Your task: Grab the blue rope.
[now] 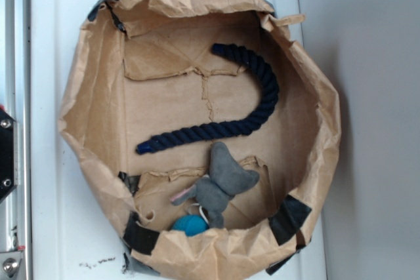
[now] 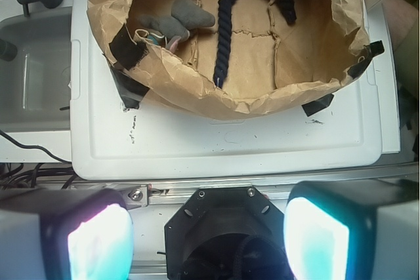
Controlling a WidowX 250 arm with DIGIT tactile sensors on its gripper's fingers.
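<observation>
— Two glowing pads of the tool (image 2: 209, 234) sit at the bottom of the wrist view, spread wide apart with nothing between them. What lies past them?

— A white plastic lid-like table (image 2: 223, 142), and on it a crumpled brown paper bag (image 1: 98, 96) with its rim rolled down and black tape at the corners.

— And the thick dark navy twisted-strand rope (image 1: 262, 106)?

— On the bag's floor, well apart from the tool. It bends like a hook: a long straight run, then a tight curve back to a blunt end. The twisted strands show clearly along its length.

— Anything near it?

— A grey soft plush toy (image 1: 223, 185) lies just beside the rope's straight part; I cannot tell whether they touch. A small teal ball (image 1: 190, 225) rests against the bag's wall by the toy.
</observation>
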